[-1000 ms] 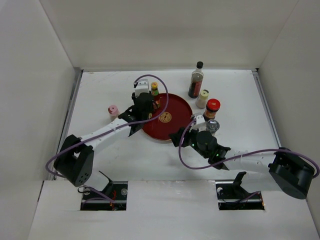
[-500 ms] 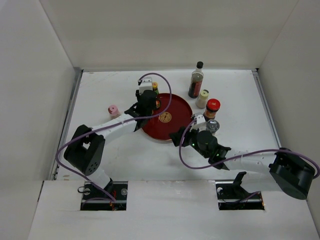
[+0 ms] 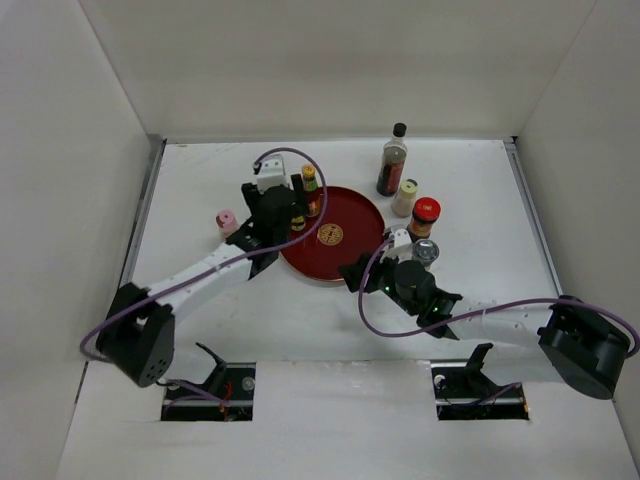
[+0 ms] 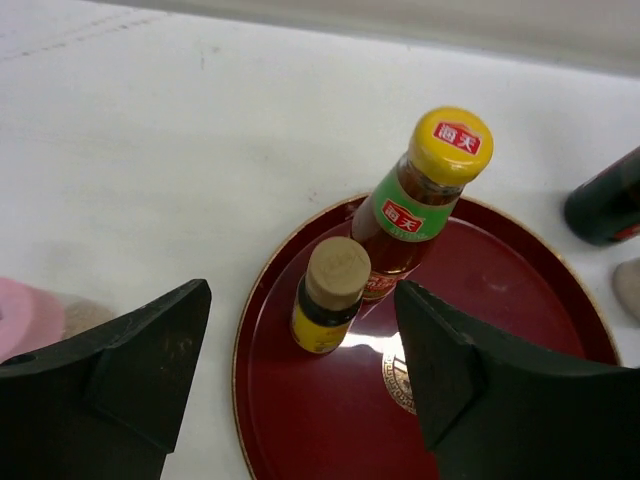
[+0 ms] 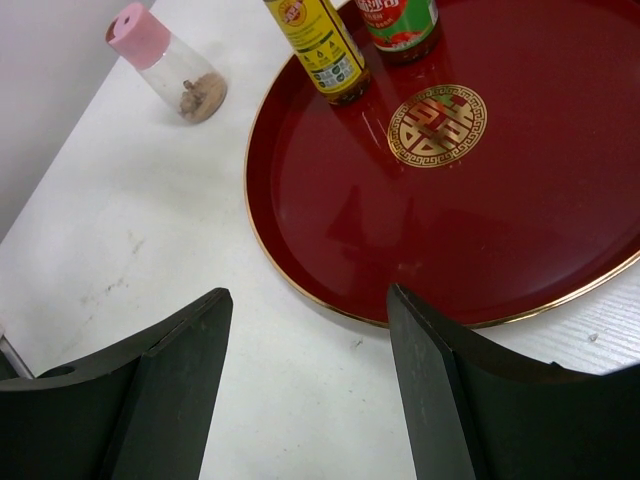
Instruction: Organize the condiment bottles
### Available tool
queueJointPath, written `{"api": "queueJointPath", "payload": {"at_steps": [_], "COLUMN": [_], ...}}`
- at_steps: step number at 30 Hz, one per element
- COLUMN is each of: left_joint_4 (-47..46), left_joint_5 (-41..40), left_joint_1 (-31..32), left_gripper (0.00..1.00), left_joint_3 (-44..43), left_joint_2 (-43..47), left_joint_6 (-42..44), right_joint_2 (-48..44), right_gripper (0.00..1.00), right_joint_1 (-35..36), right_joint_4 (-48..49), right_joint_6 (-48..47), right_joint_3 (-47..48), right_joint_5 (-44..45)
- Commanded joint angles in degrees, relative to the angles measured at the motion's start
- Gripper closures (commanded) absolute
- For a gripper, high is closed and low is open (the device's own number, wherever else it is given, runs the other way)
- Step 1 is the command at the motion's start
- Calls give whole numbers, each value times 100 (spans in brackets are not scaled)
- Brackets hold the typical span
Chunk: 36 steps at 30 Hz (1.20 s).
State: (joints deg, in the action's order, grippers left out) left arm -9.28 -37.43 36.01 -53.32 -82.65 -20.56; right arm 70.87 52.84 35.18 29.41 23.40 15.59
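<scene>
While both claws hang spread wide and empty, two condiment bottles stand inside the round red lacquered tray [image 3: 352, 214], close to its far-left rim. The brown glass bottle with the orange-yellow cap and green neck label [image 4: 420, 200] is upright, cap up and long axis vertical. The small yellow bottle with the tan cap [image 4: 327, 295] stands just beside it, on the near side, also upright.

The left gripper [image 4: 302, 300] hovers at the tray's left edge, and the yellow bottle shows between its parted fingers, untouched. The right gripper [image 5: 308, 295] sits over the tray's near rim.

Off the tray's left side stands the pink-capped clear shaker [image 3: 227, 221]. Along its right side, all upright, run the tall dark black-capped bottle [image 3: 392, 160], the cream bottle [image 3: 405, 198], the red-lidded jar [image 3: 425, 215] and the grey-lidded jar [image 3: 425, 251], from far to near.
</scene>
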Motion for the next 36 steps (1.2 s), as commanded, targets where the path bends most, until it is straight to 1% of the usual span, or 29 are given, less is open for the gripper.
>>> {"api": "queueJointPath", "payload": {"at_steps": [1, 4, 7, 9, 11, 15, 18, 23, 27, 29, 33, 36], "left_joint_4": [-198, 223, 742, 822, 735, 638, 375, 225, 110, 84, -65, -21], "left_joint_5": [-326, -379, -371, -292, -247, -308, -318, -46, 192, 192, 219, 122], "left_joint_1": [-63, -308, -914, -1275, -1495, -1707, -1882, -2225, -2296, -2296, -2270, -2217], "left_gripper": [26, 24, 24, 24, 24, 24, 25, 29, 32, 36, 56, 63], "left_joint_3": [338, 638, 849, 990, 1008, 920, 981, 797, 814, 832, 893, 1016], "left_joint_2": [1030, 1523, 1656, 1630, 1437, 1033, 822, 294, 83, 13, 3, 345], "left_joint_6": [-176, -413, -738, -1019, -1082, -1064, -1073, -1047, -1056, -1073, -1082, -1064], "right_joint_2": [-3, -38, 41, 84, 137, 208, 146, 278, 208, 217, 173, 225], "right_gripper": [30, 30, 30, 30, 30, 30, 27, 25, 24, 24, 24, 24], "right_joint_1": [-50, -33, -41, -33, -33, -33, -33, 2, 38, 38, 38, 38], "right_joint_4": [341, 341, 341, 341, 341, 341, 323, 305, 332, 314, 331, 323], "right_joint_6": [47, 47, 65, 65, 65, 65, 47, 48, 21, 39, 12, 30], "right_joint_3": [-11, -11, 7, 42, 68, 77, 77, 139, 113, 104, 104, 104], "right_joint_5": [-74, -74, -92, -118, -118, -118, -118, -118, -118, -127, -101, -118]}}
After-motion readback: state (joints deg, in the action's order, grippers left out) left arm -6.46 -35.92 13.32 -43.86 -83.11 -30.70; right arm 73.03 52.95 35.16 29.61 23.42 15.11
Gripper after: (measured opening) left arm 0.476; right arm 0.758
